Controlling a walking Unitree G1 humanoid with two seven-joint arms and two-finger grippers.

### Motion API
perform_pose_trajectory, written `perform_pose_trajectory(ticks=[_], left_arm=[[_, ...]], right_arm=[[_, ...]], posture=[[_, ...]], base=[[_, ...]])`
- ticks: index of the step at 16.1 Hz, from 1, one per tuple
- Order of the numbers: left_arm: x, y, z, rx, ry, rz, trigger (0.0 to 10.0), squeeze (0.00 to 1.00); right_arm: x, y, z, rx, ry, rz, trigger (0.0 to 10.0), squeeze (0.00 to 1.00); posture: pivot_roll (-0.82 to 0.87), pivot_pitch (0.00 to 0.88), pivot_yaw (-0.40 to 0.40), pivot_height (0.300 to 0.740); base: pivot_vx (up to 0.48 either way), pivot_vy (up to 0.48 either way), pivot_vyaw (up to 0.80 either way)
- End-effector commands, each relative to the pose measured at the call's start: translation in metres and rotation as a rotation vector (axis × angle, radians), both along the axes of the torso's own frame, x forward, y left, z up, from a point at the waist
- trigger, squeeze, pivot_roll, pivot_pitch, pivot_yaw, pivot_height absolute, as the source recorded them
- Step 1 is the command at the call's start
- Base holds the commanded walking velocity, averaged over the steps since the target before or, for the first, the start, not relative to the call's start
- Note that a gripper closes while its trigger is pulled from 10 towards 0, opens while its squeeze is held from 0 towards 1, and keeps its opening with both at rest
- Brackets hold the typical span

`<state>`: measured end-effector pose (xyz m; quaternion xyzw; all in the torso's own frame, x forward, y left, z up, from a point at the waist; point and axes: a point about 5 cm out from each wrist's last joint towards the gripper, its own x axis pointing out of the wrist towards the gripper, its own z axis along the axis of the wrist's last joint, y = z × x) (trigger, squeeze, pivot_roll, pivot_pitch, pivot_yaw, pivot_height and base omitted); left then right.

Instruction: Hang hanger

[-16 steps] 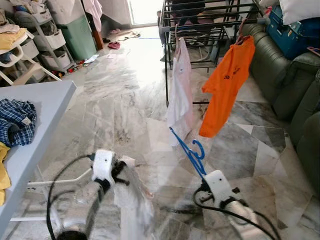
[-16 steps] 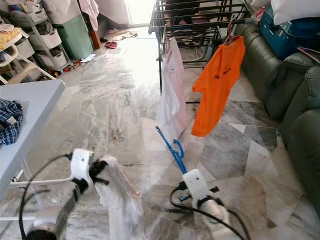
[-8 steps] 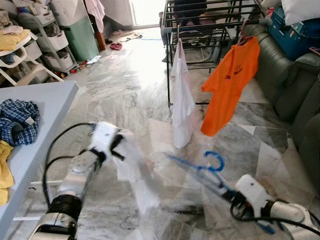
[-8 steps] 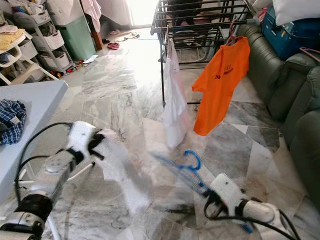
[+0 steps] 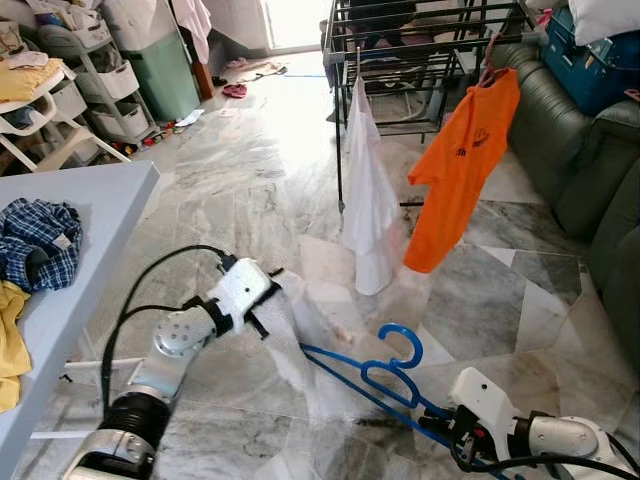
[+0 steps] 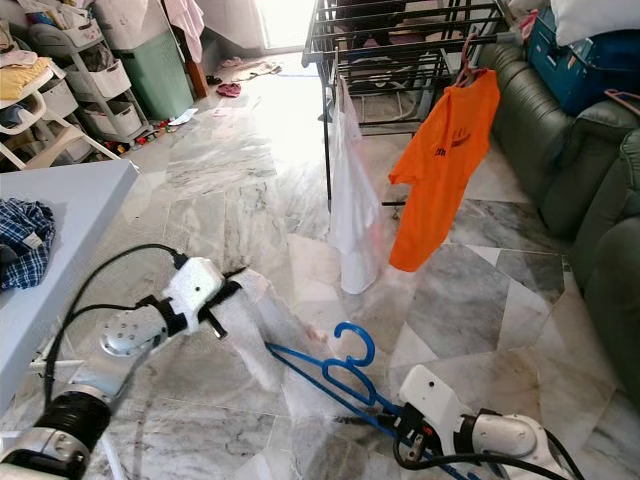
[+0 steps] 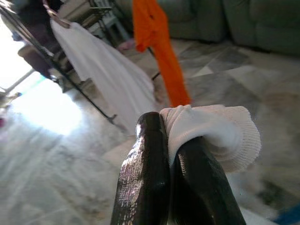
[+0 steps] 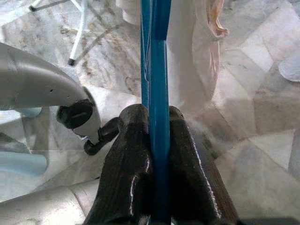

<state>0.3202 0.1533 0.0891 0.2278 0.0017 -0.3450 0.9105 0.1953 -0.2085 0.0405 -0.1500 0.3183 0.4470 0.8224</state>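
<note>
A blue plastic hanger (image 5: pixel 385 372) lies nearly level low over the marble floor, hook up, its far arm reaching into a white garment (image 5: pixel 312 345). My right gripper (image 5: pixel 447 422) is shut on the hanger's near end; the right wrist view has the blue bar (image 8: pixel 158 93) clamped between both fingers. My left gripper (image 5: pixel 268 303) is shut on the white garment's upper edge, and the bunched cloth (image 7: pixel 211 131) is pinched between its fingers in the left wrist view. The black drying rack (image 5: pixel 420 40) stands farther back, with a hung orange shirt (image 5: pixel 455 170) and a hung white garment (image 5: pixel 368 210).
A pale table (image 5: pixel 90 200) at the left carries a plaid shirt (image 5: pixel 35 240) and a yellow cloth (image 5: pixel 8 345). A dark green sofa (image 5: pixel 590 160) lines the right side. Storage shelves (image 5: pixel 70 90) and a green bin (image 5: pixel 165 70) stand at the far left.
My right gripper has tipped the hanger from steeply upright to nearly flat. My left gripper has carried the white garment rightward to meet the hanger's end.
</note>
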Motion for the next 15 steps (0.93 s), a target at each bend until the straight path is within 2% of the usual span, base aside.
perform_pose_trajectory(ticks=[1,3,5,7,8,9,11,15], left_arm=[[0.007,0.012,0.01,0.038,-0.06,0.05,10.0,0.0],[0.011,0.018,0.013,0.084,-0.095,0.072,10.0,0.0],[0.008,0.017,0.01,0.112,-0.095,0.049,10.0,0.0],[0.006,0.017,0.006,0.138,-0.094,0.035,10.0,0.0],[0.005,0.017,0.004,0.146,-0.094,0.032,10.0,0.0],[0.004,0.017,0.003,0.152,-0.094,0.029,10.0,0.0],[0.003,0.018,0.001,0.179,-0.095,0.017,10.0,0.0],[0.003,0.016,0.001,0.175,-0.1,0.004,10.0,0.0]], right_arm=[[-0.003,0.004,0.006,0.025,0.012,0.055,10.0,0.0],[-0.02,-0.002,0.007,0.026,0.072,0.148,10.0,0.0],[-0.022,-0.02,0.004,-0.065,0.091,0.145,10.0,0.0],[-0.007,-0.04,0.001,-0.196,0.017,0.052,10.0,0.0],[0.004,-0.047,0.002,-0.252,-0.059,-0.012,10.0,0.0],[0.015,-0.052,0.005,-0.274,-0.116,-0.08,10.0,0.0],[0.016,-0.05,0.007,-0.251,-0.12,-0.075,10.0,0.0],[0.018,-0.035,0.0,-0.198,-0.125,-0.041,10.0,0.0]], posture=[[-0.17,0.029,0.141,0.74],[-0.17,0.029,0.141,0.74],[-0.17,0.034,0.142,0.74],[-0.18,0.037,0.145,0.74],[-0.18,0.038,0.147,0.74],[-0.17,0.039,0.149,0.74],[-0.17,0.038,0.151,0.74],[-0.16,0.035,0.154,0.74]], base=[[0.0,0.0,0.0],[0.0,0.0,0.0],[0.0,0.0,0.0],[0.0,0.0,0.0],[0.0,0.0,0.0],[0.0,0.0,0.0],[0.0,0.0,0.0],[0.0,0.0,0.0]])
